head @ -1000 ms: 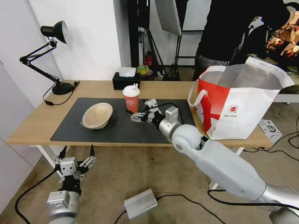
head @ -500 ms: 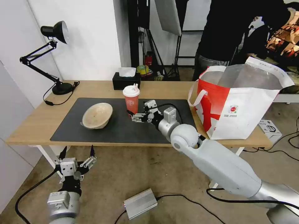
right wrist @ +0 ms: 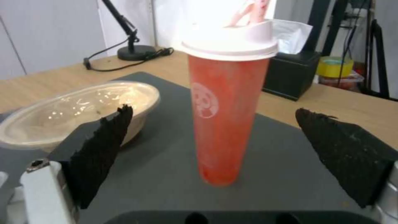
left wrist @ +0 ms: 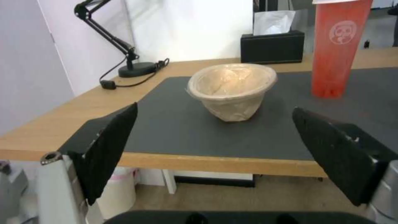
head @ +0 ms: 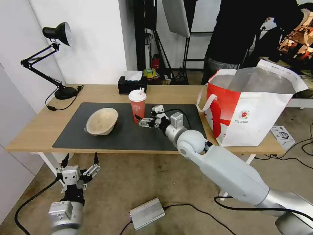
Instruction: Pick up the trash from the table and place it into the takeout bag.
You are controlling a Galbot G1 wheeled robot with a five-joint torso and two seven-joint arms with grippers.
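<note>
The right tool (head: 139, 119) is extended over the dark grey mat (head: 130, 137) with its fingers spread wide; in the right wrist view the two black pads (right wrist: 101, 152) stand on either side of the red drink cup (right wrist: 226, 115) without touching it. The cup stands upright on the mat, capped by a white lid (right wrist: 230, 43), and in the head view the tool's tips sit just beside the cup. The beige pulp bowl (head: 101, 121) lies on the mat to the robot's left of the cup, upright on its base with its opening facing upward. The left tool (head: 80, 163) hangs in front of the front edge of the counter (head: 39, 130), above the floor, with its fingers spread apart; in the left wrist view its pads (left wrist: 112, 149) frame the bowl (left wrist: 232, 88) from a distance. A black tissue box (head: 132, 84) stands behind the cup near the far edge, and a black desk lamp (head: 53, 55) stands at the far left corner. The white and red takeout bag (head: 251, 107) stands open at the right end of the counter, its foil lining exposed; its contents probably cannot be determined from this angle.
</note>
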